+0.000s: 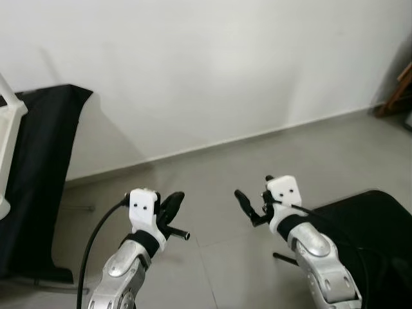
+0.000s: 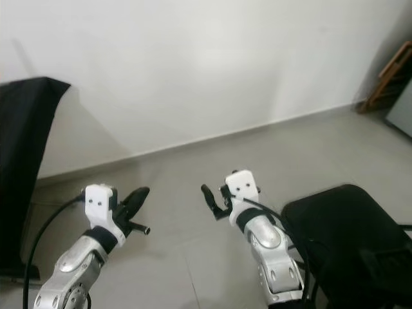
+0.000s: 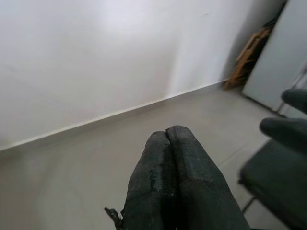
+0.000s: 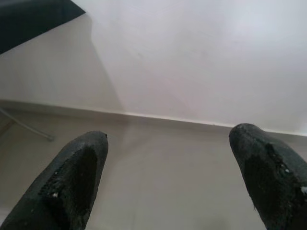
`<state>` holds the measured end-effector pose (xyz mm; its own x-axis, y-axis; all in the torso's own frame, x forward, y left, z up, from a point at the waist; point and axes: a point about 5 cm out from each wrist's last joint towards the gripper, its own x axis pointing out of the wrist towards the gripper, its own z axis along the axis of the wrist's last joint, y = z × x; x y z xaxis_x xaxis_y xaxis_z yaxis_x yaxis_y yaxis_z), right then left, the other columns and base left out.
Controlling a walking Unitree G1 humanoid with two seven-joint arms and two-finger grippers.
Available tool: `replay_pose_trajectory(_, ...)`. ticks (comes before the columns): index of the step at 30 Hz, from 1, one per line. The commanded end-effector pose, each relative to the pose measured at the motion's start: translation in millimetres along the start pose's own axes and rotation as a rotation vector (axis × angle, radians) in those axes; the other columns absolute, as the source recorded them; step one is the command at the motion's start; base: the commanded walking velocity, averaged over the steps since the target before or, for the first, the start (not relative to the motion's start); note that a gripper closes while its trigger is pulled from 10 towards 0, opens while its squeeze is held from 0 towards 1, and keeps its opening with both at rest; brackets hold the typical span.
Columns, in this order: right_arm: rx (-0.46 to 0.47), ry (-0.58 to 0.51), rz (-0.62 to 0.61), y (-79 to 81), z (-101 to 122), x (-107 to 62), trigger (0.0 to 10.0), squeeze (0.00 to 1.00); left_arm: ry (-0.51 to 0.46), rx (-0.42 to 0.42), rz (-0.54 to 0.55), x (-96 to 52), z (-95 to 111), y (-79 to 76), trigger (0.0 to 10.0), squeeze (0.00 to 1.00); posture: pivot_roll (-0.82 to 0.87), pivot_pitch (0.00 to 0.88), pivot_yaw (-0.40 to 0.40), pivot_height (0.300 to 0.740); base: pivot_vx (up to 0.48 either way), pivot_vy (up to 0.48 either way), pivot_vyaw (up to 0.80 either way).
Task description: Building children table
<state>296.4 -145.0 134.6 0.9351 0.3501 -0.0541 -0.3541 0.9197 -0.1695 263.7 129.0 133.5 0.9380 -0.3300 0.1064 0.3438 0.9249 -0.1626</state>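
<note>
Wall [image 1: 212, 71]: plain white, evenly lit, meeting the floor along a pale skirting line. Floor [image 1: 212, 174]: grey tiles with faint joints. Black cloth-draped stand [image 1: 45, 167]: against the wall at left. Black chair seat [image 2: 347, 232]: at lower right. Wooden frame [image 2: 389, 74]: leaning in far right corner.

A chair [image 2: 347, 238] stands right, a draped stand [image 1: 38, 174] left, wall [image 1: 212, 71] behind.

Both arms reach forward — left claw [image 1: 172, 205] pressed closed, right claw [image 4: 168, 177] spread wide, holding nothing.
</note>
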Motion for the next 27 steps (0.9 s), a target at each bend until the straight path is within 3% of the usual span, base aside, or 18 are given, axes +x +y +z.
replay_pose_trajectory(1, 0.001, 0.009, 0.013, 1.4, -2.5, -1.5, 10.0, 0.00, 0.005, 0.001, 0.011, -1.9, -1.3, 2.7, 10.0, 0.00, -0.08, 0.139, 0.014, 0.740, 0.398, 0.000, 0.00)
replay_pose_trajectory(16, 0.005, 0.001, 0.021, 1.5, -0.5, -0.2, 10.0, 0.00, 0.001, 0.003, 0.012, -0.7, 0.4, 3.3, 10.0, 0.00, -0.08, 0.142, 0.015, 0.740, 0.394, 0.000, 0.00)
replay_pose_trajectory(27, -0.014, 0.005, 0.056, 4.9, -0.7, 0.5, 10.0, 0.00, -0.002, 0.002, 0.013, -0.5, 1.2, 3.1, 10.0, 0.00, -0.08, 0.143, 0.017, 0.740, 0.389, 0.000, 0.80)
